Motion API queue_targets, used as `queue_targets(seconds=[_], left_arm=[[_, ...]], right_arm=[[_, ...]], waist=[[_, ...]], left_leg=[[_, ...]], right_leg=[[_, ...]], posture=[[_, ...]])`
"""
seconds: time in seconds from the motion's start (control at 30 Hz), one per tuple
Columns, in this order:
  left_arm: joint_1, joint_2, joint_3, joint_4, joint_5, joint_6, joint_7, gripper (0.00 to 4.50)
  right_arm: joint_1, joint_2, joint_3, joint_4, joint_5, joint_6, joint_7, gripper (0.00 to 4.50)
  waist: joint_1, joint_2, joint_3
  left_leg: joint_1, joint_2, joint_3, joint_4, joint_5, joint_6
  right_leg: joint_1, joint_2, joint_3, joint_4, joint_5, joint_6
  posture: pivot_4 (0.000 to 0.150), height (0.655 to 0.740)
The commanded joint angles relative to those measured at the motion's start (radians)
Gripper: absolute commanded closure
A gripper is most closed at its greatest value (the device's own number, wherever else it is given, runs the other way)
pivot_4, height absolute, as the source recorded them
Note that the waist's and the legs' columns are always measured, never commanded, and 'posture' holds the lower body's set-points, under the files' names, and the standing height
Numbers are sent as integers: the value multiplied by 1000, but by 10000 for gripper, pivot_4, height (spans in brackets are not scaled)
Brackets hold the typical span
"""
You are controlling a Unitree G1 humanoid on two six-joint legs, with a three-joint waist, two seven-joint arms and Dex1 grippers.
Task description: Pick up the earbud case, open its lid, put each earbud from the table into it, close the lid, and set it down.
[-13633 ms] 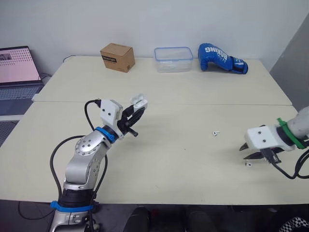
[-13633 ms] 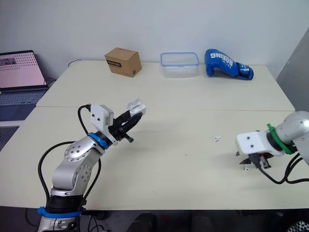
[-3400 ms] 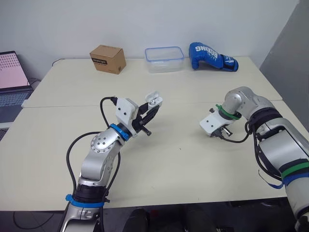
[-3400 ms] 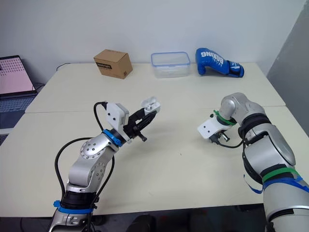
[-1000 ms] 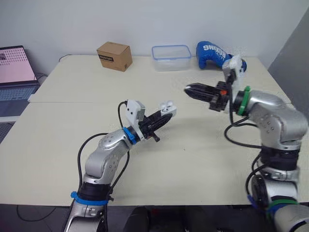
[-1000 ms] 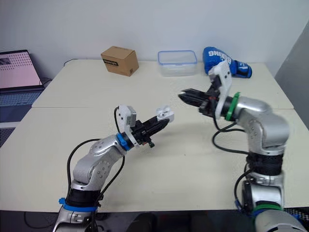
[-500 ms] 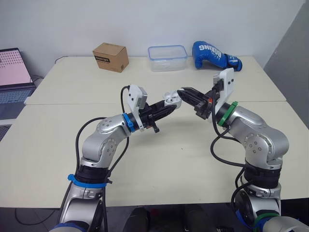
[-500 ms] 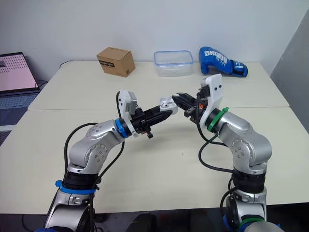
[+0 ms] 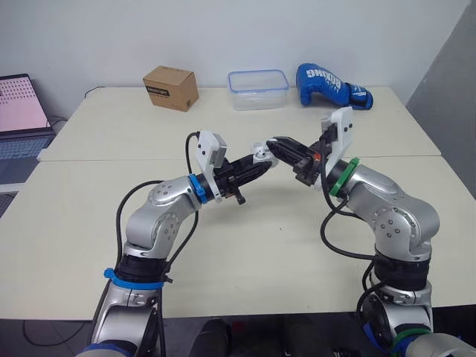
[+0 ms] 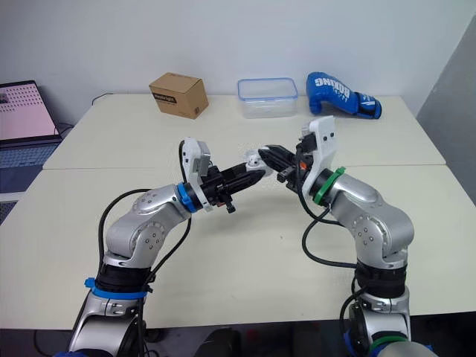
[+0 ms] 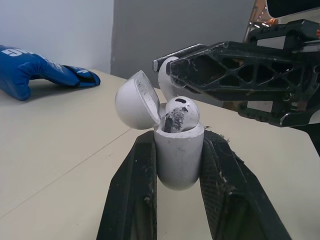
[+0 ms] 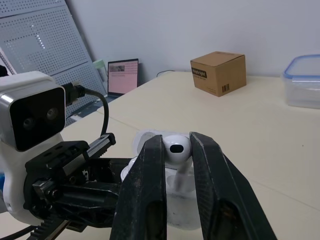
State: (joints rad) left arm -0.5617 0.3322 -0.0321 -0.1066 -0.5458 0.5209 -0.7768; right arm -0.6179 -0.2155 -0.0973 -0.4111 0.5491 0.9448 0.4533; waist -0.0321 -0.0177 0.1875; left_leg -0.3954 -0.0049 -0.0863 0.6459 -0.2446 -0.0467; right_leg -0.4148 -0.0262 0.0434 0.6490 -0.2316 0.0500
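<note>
My left gripper is shut on the white earbud case, held above the middle of the table. Its lid stands open and one earbud sits in the case. My right gripper is shut on a second white earbud and holds it right at the open top of the case. In the left eye view the two grippers meet tip to tip, the case just left of the right gripper.
Along the far edge of the table stand a cardboard box, a clear container with a blue rim and a blue boxing glove. A laptop sits off the table's left side.
My right gripper has moved a long way up and to the left with its earbud, closing onto the open case. The left arm and case have moved to the right and a little up.
</note>
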Motion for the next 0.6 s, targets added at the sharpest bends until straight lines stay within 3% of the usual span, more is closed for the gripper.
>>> queue_targets(seconds=[0.03, 0.37, 0.57, 0.6], left_arm=[[-20, -1, 25, -41, -20, -15, -3, 37432], [-20, -15, 22, -56, -25, -18, 2, 37432], [-20, -15, 19, -52, -17, -22, 1, 37432], [-19, -14, 18, -49, -14, -25, 2, 37432]], right_arm=[[16, -19, 17, -24, -4, -36, -6, 41343], [59, -32, 36, -31, 2, -71, -30, 41343], [64, -39, 41, -42, 15, -63, -38, 21074], [64, -41, 41, -41, 15, -63, -41, 21074]], waist=[[0, 0, 0], [0, 0, 0], [0, 0, 0], [0, 0, 0]], left_leg=[[0, 0, 0, 0, 0, 0], [0, 0, 0, 0, 0, 0], [0, 0, 0, 0, 0, 0], [0, 0, 0, 0, 0, 0]], right_leg=[[0, 0, 0, 0, 0, 0], [0, 0, 0, 0, 0, 0], [0, 0, 0, 0, 0, 0], [0, 0, 0, 0, 0, 0]], posture=[[1500, 7400], [1500, 7400], [1500, 7400], [1500, 7400]])
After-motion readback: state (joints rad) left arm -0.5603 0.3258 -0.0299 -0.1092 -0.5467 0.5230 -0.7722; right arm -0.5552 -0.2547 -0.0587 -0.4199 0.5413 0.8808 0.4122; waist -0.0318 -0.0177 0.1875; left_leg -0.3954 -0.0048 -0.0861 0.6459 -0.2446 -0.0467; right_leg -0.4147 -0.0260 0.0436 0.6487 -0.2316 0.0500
